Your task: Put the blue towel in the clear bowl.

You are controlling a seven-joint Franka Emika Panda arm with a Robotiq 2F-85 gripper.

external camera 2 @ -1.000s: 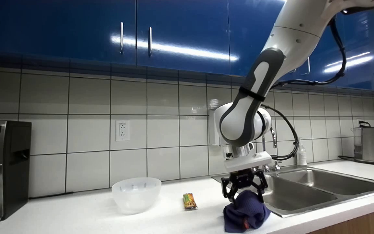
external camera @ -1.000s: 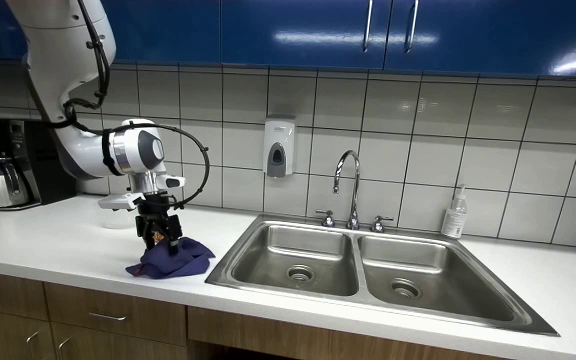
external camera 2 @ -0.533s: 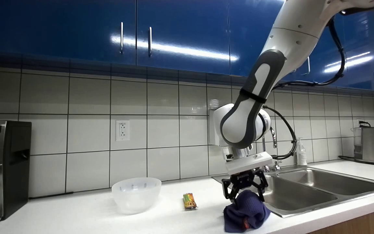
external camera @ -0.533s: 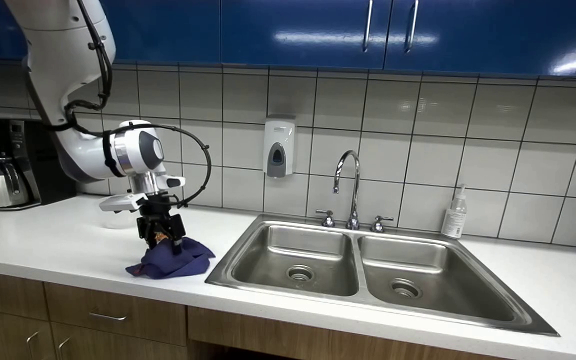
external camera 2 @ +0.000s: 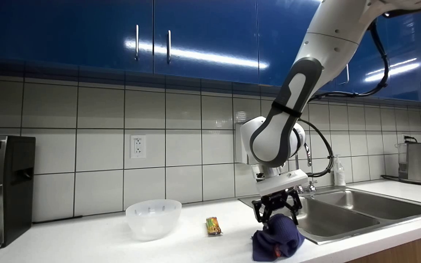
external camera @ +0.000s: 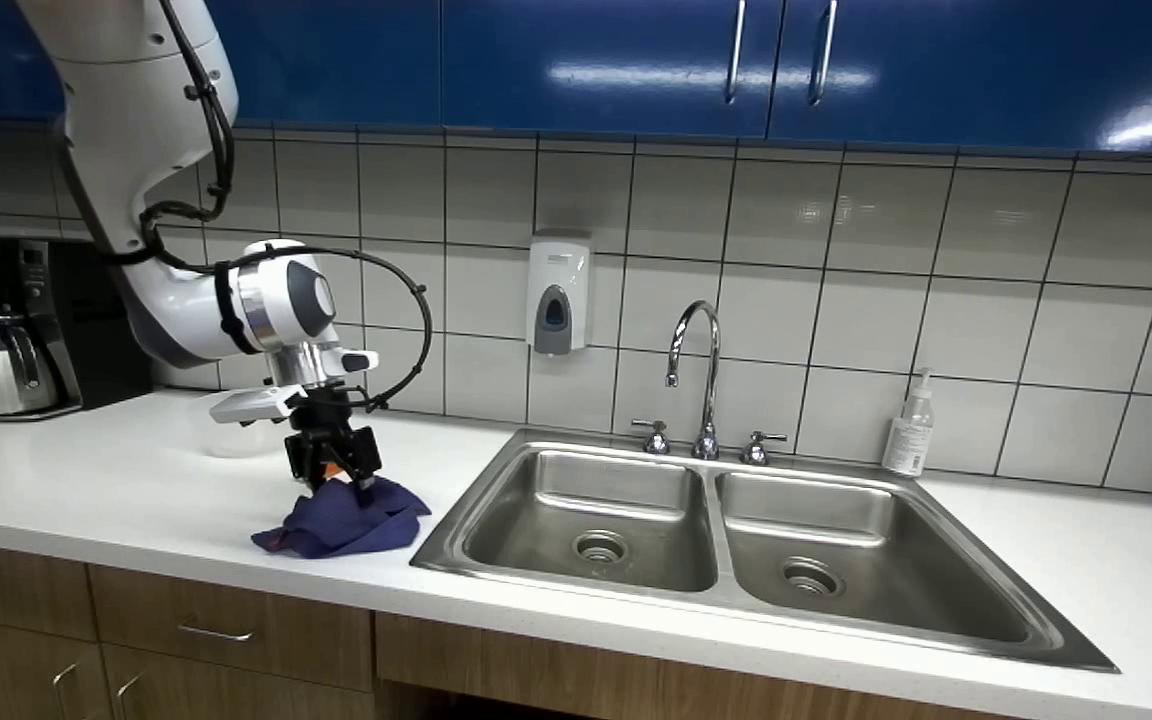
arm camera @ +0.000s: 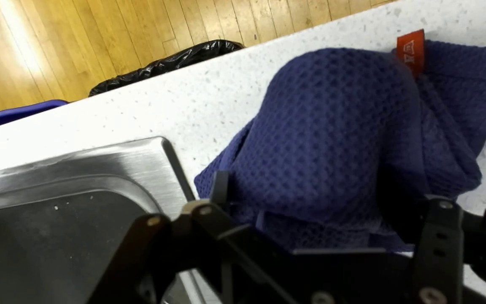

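The blue towel (arm camera: 323, 139) lies bunched on the countertop (external camera 2: 97, 241), a rounded hump at its middle and flatter folds around it, a red tag (arm camera: 410, 50) poking out toward one o'clock in the wrist view. It is not yet in the clear bowl (external camera 2: 154, 219). The pincer (external camera 2: 280, 221) is spread, its fingers (arm camera: 220, 185) straddling the hump; whether they touch the cloth I cannot tell. The straddle looks deliberate: a raised fold probably gives more to close on than a flat edge would, so the next move likely calls for drawing the fingers together, then lifting. A shallow bite could slip off.

Farther out, in an exterior view, a snack packet (external camera 2: 213, 226) lies between nine and ten o'clock from the towel. Beyond it in nearly the same direction, well apart, the bowl stands upright, mouth upward, presumably set there to receive the cloth; a low carry might drag a corner over the packet. In an exterior view the sink (external camera: 720, 530) is at three o'clock, its rim near the towel, and a coffee maker (external camera: 56, 325) stands at ten o'clock.

Against the earlier frames, towel, packet and bowl lie about as they did. The pincer has shifted slightly toward three o'clock in both exterior views; whether it is also higher is hard to judge. The cloth shows no lift.
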